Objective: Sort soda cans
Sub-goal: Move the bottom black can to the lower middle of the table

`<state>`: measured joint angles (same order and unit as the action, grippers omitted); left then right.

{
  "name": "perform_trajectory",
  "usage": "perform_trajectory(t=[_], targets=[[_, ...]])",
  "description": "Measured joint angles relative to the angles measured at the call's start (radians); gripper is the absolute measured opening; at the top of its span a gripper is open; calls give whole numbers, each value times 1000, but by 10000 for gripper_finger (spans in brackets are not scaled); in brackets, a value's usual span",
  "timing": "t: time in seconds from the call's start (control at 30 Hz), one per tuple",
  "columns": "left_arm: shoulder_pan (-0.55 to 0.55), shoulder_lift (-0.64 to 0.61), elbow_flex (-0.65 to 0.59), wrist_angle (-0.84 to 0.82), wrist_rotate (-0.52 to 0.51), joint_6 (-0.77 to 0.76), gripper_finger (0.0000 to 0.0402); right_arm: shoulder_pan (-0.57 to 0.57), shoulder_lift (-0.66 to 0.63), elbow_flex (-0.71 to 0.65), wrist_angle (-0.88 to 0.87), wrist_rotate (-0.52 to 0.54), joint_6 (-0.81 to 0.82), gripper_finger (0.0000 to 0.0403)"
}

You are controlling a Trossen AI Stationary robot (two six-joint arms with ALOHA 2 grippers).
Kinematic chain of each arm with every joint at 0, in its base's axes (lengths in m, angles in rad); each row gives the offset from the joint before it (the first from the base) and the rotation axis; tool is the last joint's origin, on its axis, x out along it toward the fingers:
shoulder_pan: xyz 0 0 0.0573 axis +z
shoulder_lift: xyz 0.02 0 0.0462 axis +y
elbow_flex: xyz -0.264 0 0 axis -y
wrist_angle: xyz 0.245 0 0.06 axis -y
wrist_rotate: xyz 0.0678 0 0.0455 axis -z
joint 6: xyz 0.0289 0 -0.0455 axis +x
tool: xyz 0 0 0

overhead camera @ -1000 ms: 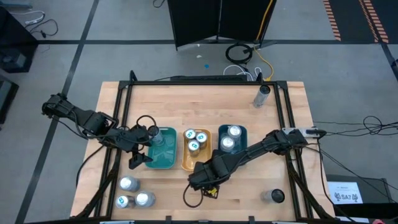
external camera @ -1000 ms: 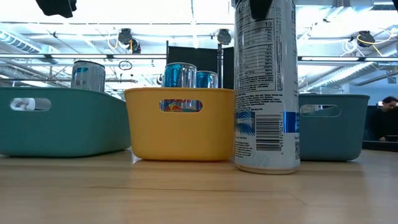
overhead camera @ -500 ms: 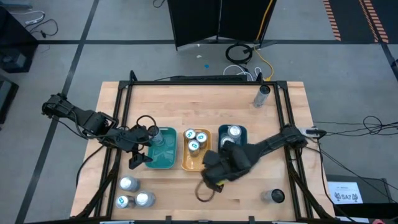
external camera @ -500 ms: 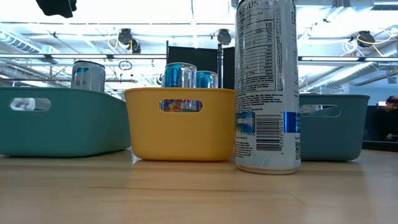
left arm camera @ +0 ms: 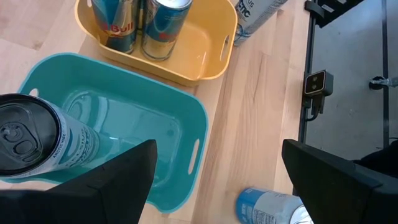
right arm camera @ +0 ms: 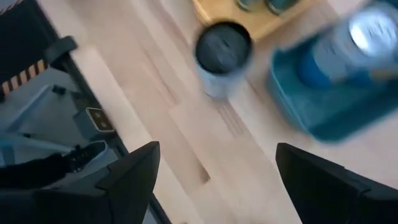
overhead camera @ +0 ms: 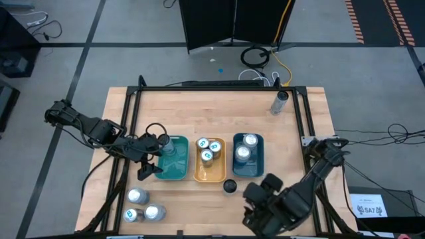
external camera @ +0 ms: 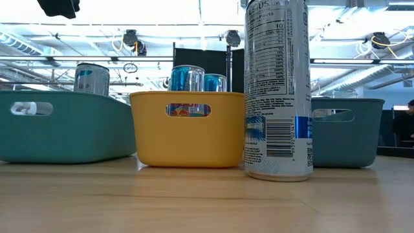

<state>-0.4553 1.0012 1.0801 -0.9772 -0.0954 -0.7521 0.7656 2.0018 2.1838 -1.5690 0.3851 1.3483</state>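
Three trays sit in a row mid-table: a teal tray [overhead camera: 171, 167] on the left, an orange tray [overhead camera: 209, 169] in the middle with three blue-topped cans [overhead camera: 209, 149], and a blue tray [overhead camera: 249, 164] on the right holding two silver-topped ones. A dark-topped can [overhead camera: 230, 186] stands upright on the bare wood just in front of the orange and blue trays, gripped by nothing. The right gripper [overhead camera: 255, 211] hangs over the near edge of the table, fingers spread and empty, well clear of that can. The left gripper [overhead camera: 147, 166] hovers over the teal tray, also spread wide and carrying nothing; one can [left arm camera: 37, 146] stands in that tray's far corner.

More cans wait: three [overhead camera: 143, 207] clustered at the near left, one [overhead camera: 291, 210] at the near right, one [overhead camera: 280, 101] at the far right.

To my eye the next pick wants care: come straight down over a can, fingers either side of its body, close firmly, and lift clear of the tray walls before carrying it across.
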Motion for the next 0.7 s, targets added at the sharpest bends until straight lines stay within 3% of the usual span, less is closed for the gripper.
perform_trajectory(t=[0.23, 0.43, 0.53, 0.7], targets=[[0, 0, 0, -1, 0, 0, 354, 93, -208, -326, -2, -61, 345, 313], [0, 0, 0, -5, 0, 0, 354, 128, -400, -595, 20, -203, 688, 313], [0, 0, 0, -5, 0, 2, 354, 142, -452, -675, 76, -206, 737, 313], [0, 0, 0, -5, -14, 9, 355, 158, -458, -721, 108, -266, 666, 313]])
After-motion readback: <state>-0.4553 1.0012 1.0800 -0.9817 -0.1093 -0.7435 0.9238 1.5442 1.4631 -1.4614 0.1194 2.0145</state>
